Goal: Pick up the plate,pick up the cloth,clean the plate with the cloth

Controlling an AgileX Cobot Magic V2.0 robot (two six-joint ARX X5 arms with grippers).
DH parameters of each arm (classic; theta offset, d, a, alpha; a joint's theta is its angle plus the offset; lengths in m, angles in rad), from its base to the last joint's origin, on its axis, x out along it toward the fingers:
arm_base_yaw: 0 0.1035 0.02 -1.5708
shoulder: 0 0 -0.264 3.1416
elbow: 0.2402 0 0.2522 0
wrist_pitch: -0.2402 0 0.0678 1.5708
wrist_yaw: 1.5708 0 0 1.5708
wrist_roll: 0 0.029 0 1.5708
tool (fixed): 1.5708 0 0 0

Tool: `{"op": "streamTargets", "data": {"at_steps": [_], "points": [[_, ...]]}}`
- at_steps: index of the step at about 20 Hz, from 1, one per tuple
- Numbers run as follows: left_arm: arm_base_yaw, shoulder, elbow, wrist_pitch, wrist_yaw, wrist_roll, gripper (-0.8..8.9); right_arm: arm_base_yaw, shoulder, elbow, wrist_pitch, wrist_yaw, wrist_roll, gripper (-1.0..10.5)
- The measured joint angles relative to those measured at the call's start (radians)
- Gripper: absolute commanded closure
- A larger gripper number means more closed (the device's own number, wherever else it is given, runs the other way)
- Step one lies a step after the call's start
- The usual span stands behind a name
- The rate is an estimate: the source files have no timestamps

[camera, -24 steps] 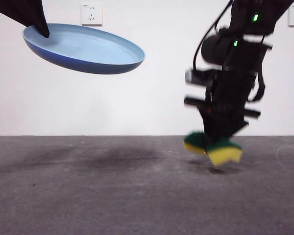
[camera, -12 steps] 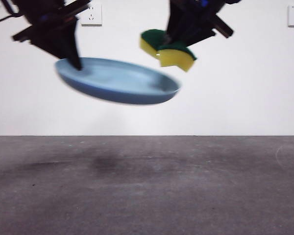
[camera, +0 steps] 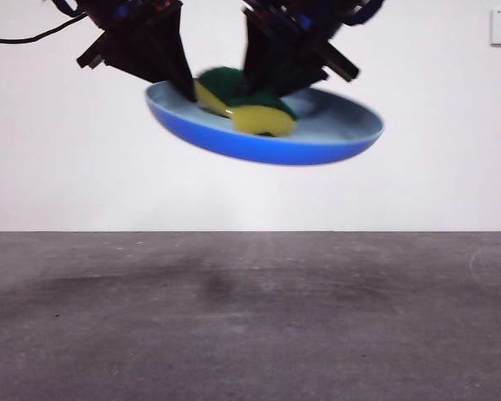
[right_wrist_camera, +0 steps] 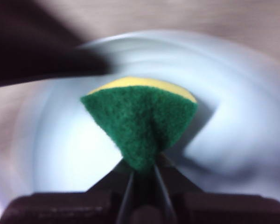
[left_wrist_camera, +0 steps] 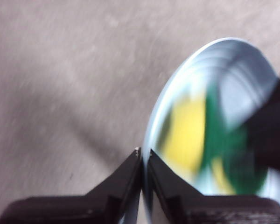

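Front view: plate [camera: 317,146] held tilted in the air, well above the desk [camera: 250,326]; left tool [camera: 182,88] pinches its rim at one side, right tool [camera: 263,88] comes down w/ the sponge [camera: 255,113], which lies inside the plate, pressed on its face. Left wrist view: left tool [left_wrist_camera: 143,156] nearly closed, jaws clamped on the plate's [left_wrist_camera: 242,70] thin rim; sponge [left_wrist_camera: 191,133] blurred on the plate. Right wrist view: right tool [right_wrist_camera: 142,175] squeezed tight on the folded sponge [right_wrist_camera: 142,126], green side up, over the plate's [right_wrist_camera: 233,107] centre. Step: cleaning looks under way; next prob. needs rubbing across the face while the rim grip holds firm
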Motion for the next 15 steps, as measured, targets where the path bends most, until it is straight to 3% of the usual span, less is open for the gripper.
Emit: {"op": "streamTargets", "data": {"at_steps": [4, 6, 9, 12, 14, 15], "points": [[0.004, 0.000, 0.000, 0.055, 0.013, -0.011, 8.20, 0.050, 0.000, 0.000, -0.104, -0.015, 0.002, 9.6], [0.015, 0.000, 0.000, 0.054, 0.003, -0.011, 8.20, 0.062, 0.000, 0.001, -0.185, 0.025, 0.002, 9.6], [0.043, 0.000, 0.000, 0.002, -0.037, -0.011, 8.21, 0.063, 0.001, 0.003, -0.301, 0.261, 0.002, 9.6], [0.058, 0.000, 0.000, -0.064, -0.038, -0.007, 8.21, 0.062, 0.003, 0.003, -0.294, 0.505, 0.002, 9.6], [0.060, 0.000, 0.000, -0.105, -0.036, 0.001, 8.21, 0.054, 0.005, 0.003, -0.250, 0.605, 0.002, 9.6], [0.059, 0.000, 0.000, -0.120, -0.034, 0.003, 8.21, 0.047, 0.005, 0.003, -0.217, 0.615, 0.002, 9.6]]}}
